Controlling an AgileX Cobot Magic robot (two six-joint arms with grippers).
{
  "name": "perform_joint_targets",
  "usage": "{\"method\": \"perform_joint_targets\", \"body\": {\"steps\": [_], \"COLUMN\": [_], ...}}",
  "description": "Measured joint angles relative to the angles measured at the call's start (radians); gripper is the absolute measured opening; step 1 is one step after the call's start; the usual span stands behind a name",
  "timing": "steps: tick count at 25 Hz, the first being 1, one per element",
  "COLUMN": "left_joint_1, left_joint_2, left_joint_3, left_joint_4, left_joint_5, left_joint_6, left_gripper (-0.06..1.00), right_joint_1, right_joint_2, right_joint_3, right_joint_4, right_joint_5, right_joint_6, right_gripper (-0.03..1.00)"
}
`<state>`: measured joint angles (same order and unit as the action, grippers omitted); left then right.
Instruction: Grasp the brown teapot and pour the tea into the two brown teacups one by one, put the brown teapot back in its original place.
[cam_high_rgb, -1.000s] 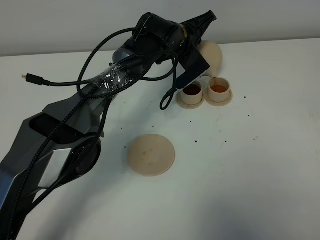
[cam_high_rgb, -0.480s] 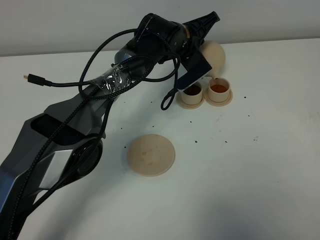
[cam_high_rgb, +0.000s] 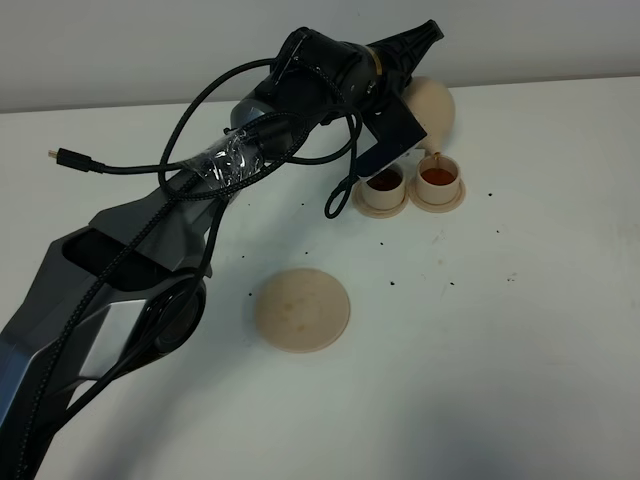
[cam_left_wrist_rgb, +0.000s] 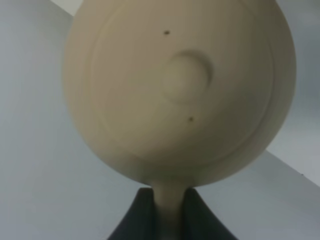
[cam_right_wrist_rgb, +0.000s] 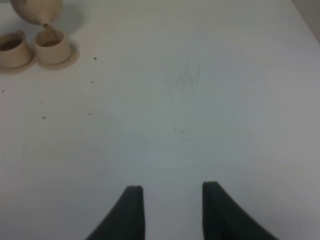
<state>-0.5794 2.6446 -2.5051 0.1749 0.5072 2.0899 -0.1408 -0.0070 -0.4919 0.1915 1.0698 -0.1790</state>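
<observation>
Now, teapot (cam_left_wrist_rgb: 180, 90) pinched by its handle in the left gripper (cam_left_wrist_rgb: 167, 212), tilted just above the cups (cam_high_rgb: 412, 182), tea poured, right gripper (cam_right_wrist_rgb: 172, 210) spread, well apart.

Left arm (cam_high_rgb: 150, 250) stretched diagonally from the near left toward the far middle, wrist rolled over, black cable looped and taped along the forearm. Left gripper (cam_left_wrist_rgb: 168, 212) clamped tight, both dark fingers (cam_left_wrist_rgb: 135, 220) pinching a thin handle between them. Right gripper (cam_right_wrist_rgb: 172, 210) hangs apart over bare table, jaws spread with a clear gap, holding nothing.
</observation>
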Motion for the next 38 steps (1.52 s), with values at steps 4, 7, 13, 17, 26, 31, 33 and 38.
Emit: {"method": "perform_joint_targets", "body": {"steps": [4,7,13,17,26,31,33,38], "left_joint_1": [-0.004,-0.004,-0.004,-0.004,-0.004,-0.004,-0.004,-0.004], "left_joint_2": [0.0,0.0,0.0,0.0,0.0,0.0,0.0,0.0], "left_joint_3": [0.0,0.0,0.0,0.0,0.0,0.0,0.0,0.0], "left_joint_4": [0.002,0.003,0.006,0.006,0.008,0.009,0.009,0.009], "left_joint_5": [-0.007,-0.007,-0.013,-0.014,-0.024,-0.03,-0.034,-0.04], "left_joint_6": [0.002,0.001,0.001,0.001,0.001,0.002,0.002,0.003], "left_gripper": [0.15,0.15,0.15,0.15,0.15,0.15,0.15,0.15], "right_joint_1": [0.0,0.0,0.0,0.0,0.0,0.0,0.0,0.0], "right_joint_2": [0.0,0.0,0.0,0.0,0.0,0.0,0.0,0.0], "right_joint_3": [0.0,0.0,0.0,0.0,0.0,0.0,0.0,0.0], "right_joint_4": [0.0,0.0,0.0,0.0,0.0,0.0,0.0,0.0], "right_joint_5": [0.0,0.0,0.0,0.0,0.0,0.0,0.0,0.0], "right_joint_6": [0.0,0.0,0.0,0.0,0.0,0.0,0.0,0.001], "right_gripper": [0.31,0.31,0.31,0.31,0.31,0.31,0.31,0.31]}}
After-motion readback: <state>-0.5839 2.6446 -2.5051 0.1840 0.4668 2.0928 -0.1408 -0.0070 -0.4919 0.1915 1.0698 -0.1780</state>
